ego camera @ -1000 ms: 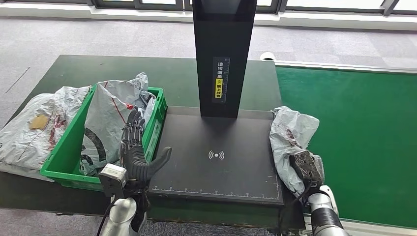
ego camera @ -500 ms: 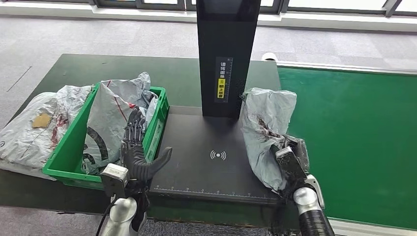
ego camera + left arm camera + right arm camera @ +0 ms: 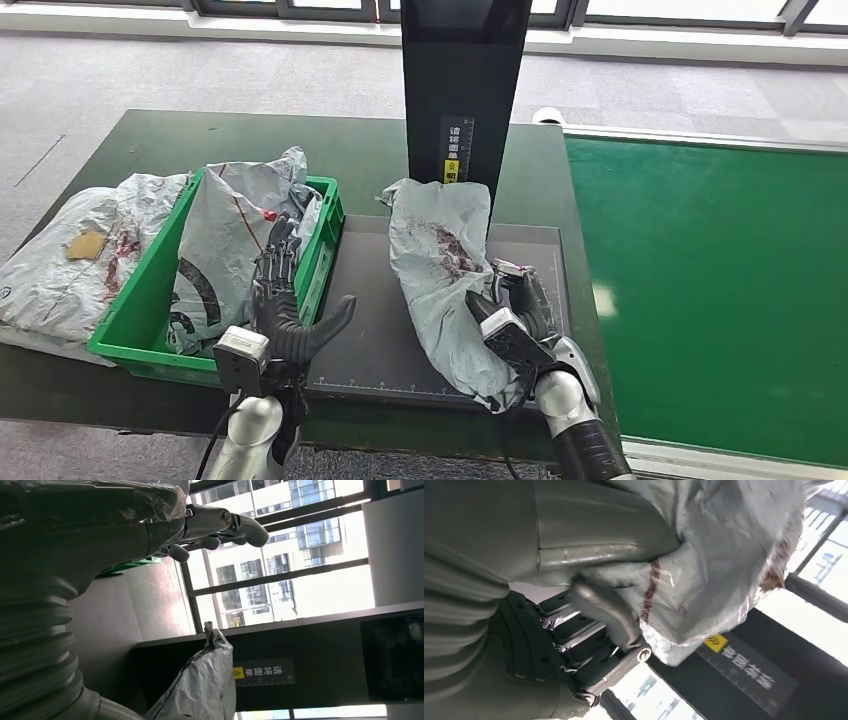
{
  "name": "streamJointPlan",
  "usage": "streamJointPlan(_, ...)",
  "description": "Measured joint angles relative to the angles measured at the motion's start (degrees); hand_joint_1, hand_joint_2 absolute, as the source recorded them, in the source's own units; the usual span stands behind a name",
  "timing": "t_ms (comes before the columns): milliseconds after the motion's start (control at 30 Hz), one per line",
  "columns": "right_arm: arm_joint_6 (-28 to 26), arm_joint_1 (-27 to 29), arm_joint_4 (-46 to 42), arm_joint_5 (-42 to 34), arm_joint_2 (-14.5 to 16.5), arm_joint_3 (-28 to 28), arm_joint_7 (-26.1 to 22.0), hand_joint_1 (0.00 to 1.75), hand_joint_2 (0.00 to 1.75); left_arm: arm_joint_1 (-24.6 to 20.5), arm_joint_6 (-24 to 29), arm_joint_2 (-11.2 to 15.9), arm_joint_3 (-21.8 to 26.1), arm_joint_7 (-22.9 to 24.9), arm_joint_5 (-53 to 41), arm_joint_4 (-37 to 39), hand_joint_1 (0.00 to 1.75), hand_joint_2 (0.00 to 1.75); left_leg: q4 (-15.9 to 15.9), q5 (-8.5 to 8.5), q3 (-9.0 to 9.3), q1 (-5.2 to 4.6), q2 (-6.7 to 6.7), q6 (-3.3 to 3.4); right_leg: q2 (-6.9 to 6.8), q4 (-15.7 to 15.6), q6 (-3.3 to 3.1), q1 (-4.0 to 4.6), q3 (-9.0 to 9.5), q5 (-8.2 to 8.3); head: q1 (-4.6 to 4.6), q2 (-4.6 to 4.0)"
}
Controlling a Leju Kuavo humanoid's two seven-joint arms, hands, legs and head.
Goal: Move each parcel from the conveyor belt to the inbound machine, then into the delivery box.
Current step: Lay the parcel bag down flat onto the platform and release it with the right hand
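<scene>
My right hand (image 3: 515, 315) grips a grey plastic parcel (image 3: 440, 275) with dark red marks and holds it over the black plate of the inbound machine (image 3: 370, 330), in front of the machine's black post (image 3: 462, 90). In the right wrist view the thumb (image 3: 609, 612) presses into the parcel (image 3: 724, 565). My left hand (image 3: 283, 305) stands with its fingers spread at the plate's left edge, beside the green delivery box (image 3: 140, 320). The left wrist view shows those fingers (image 3: 220, 527) apart, holding nothing, and the parcel (image 3: 205, 685) beyond them.
The green box holds a large grey parcel (image 3: 225, 240). Another grey parcel (image 3: 60, 260) lies on the dark table left of the box. The green conveyor belt (image 3: 720, 290) runs along the right. Grey floor and windows lie beyond the table.
My right hand has carried the parcel leftward from the belt's edge to over the middle of the machine plate. My left hand has stayed beside the box.
</scene>
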Motion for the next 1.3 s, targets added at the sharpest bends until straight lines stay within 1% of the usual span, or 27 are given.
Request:
streamJointPlan(100,-3.3,-2.2,5.2,1.6,0.8,-0.3,0.7,0.0,0.0,0.0,0.4,0.0,0.0,0.0,0.0,0.1,0.0,1.75,0.0,0.03,0.0,0.0,-0.04,0.01,-0.03,0.0,0.01,0.0,0.01,0.01,0.0,0.0)
streamJointPlan(300,-4.9,-4.5,10.9,2.2,1.8,-1.1,1.3,0.0,0.0,0.0,0.7,0.0,-0.1,0.0,-0.2,0.1,0.0,1.75,0.0,0.05,-0.01,0.0,-0.06,-0.01,-0.04,0.0,0.01,0.01,0.01,0.01,0.0,0.0)
streamJointPlan(500,-10.5,-6.5,15.2,2.3,2.3,-5.7,2.9,0.0,0.0,0.2,1.0,0.0,0.0,0.0,-0.9,0.1,0.0,1.75,0.0,0.04,-0.02,0.0,-0.07,0.0,-0.05,0.0,0.01,0.0,0.01,0.01,0.0,0.0)
streamJointPlan(667,-11.5,-7.1,16.8,2.7,2.6,-7.9,3.2,0.0,0.0,0.2,1.0,-0.1,0.0,0.0,-1.1,0.0,0.0,1.75,0.0,0.04,-0.02,-0.01,-0.07,-0.01,-0.05,0.0,0.01,0.0,0.01,0.01,0.0,0.0)
streamJointPlan(933,-11.9,-7.4,17.8,3.1,2.7,-10.4,4.1,0.0,0.0,0.3,0.7,-0.1,0.2,0.0,-2.5,0.0,0.0,1.75,0.0,0.05,-0.02,0.0,-0.07,-0.01,-0.05,0.0,0.01,0.0,0.0,0.01,0.0,0.0)
streamJointPlan(1000,-11.6,-6.7,17.2,3.2,2.7,-11.3,3.6,0.0,0.0,0.4,0.7,-0.2,0.6,0.0,-3.4,-0.1,0.0,1.75,0.0,0.04,-0.02,0.0,-0.09,-0.01,-0.06,0.0,0.01,0.0,0.0,0.01,0.0,0.0)
streamJointPlan(1067,-12.6,-5.5,15.6,4.3,2.8,-12.4,3.8,0.0,0.0,0.5,0.7,-0.3,1.1,0.0,-4.3,-0.2,0.0,1.75,0.0,0.04,-0.03,0.0,-0.13,-0.01,-0.08,0.0,0.01,0.0,0.0,0.0,0.0,0.0)
streamJointPlan(1300,-19.2,-1.8,8.3,12.3,2.9,-14.4,10.0,0.0,0.0,1.0,0.8,-0.4,2.7,0.0,-5.7,-1.0,0.0,1.75,0.0,0.03,-0.04,-0.01,-0.12,-0.01,-0.09,0.0,0.0,0.0,-0.01,-0.01,0.0,0.0)
